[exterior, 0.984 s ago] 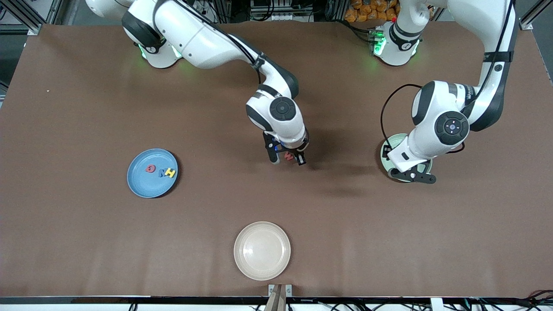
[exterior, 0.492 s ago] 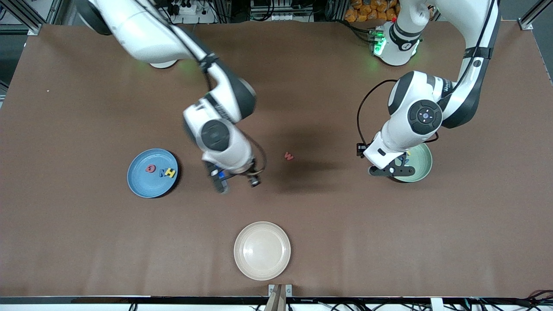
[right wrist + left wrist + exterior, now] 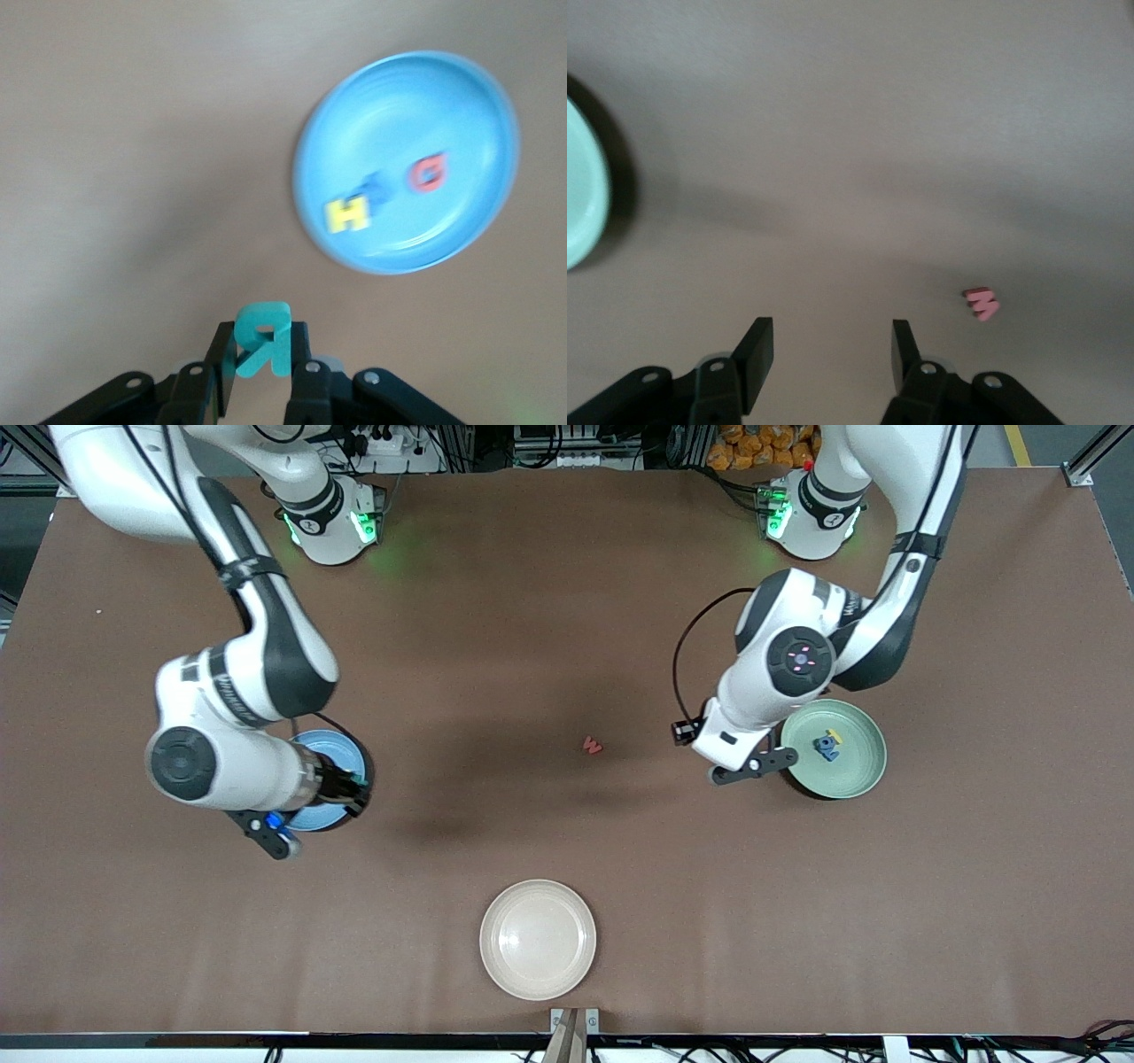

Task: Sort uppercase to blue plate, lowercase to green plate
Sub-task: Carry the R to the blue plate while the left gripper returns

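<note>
The teal letter [image 3: 262, 340] is pinched by the right gripper [image 3: 261, 363] beside the blue plate [image 3: 407, 159]; released early, it could miss. The left gripper [image 3: 831, 352], jaws spread, is held near the red w [image 3: 981, 303].

right gripper [image 3: 260, 365] moved to blue plate [image 3: 461, 115]

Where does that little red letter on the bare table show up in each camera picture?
Front view: the red w lies on the table, between the two plates, nearer the green plate.
Left wrist view: red w beside the open left gripper.
Right wrist view: not in it.
Shared landmark: the green plate.
</note>
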`<action>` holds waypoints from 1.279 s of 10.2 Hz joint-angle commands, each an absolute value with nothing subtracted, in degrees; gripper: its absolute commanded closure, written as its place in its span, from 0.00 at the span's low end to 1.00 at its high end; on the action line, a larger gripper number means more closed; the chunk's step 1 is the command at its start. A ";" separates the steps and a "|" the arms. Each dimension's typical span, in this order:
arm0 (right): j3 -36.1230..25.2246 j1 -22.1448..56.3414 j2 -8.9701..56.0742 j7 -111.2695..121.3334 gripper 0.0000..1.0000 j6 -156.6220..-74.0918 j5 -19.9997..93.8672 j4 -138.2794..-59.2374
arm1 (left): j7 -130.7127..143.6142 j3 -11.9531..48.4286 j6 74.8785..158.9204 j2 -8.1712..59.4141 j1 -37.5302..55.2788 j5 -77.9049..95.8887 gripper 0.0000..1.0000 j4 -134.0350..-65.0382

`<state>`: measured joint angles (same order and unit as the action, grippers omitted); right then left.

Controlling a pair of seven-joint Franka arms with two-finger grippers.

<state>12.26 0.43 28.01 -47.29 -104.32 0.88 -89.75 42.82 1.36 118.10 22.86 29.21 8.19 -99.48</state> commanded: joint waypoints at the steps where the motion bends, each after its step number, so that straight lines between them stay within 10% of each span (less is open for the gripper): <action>1: 12.74 -4.47 21.01 -36.24 1.00 -111.06 1.49 -106.21 | 47.53 -1.57 119.95 26.45 33.03 9.40 0.38 -95.98; 6: 12.31 -8.09 22.14 -24.88 0.98 -127.53 1.41 -117.25 | 52.64 -10.53 127.97 34.08 44.01 17.12 0.38 -92.74; 7: 12.22 -8.09 22.06 -24.87 0.38 -127.44 1.41 -117.25 | 54.30 -11.50 127.97 36.10 45.60 17.49 0.38 -90.55; 8: 12.22 -8.17 20.84 -24.70 0.00 -126.48 1.41 -117.16 | 56.32 -12.30 127.97 38.21 46.66 17.49 0.38 -88.27; 13: 12.57 -6.61 7.14 -24.61 0.00 -115.27 2.11 -111.48 | 62.92 -13.71 127.97 44.28 51.14 17.75 0.38 -82.63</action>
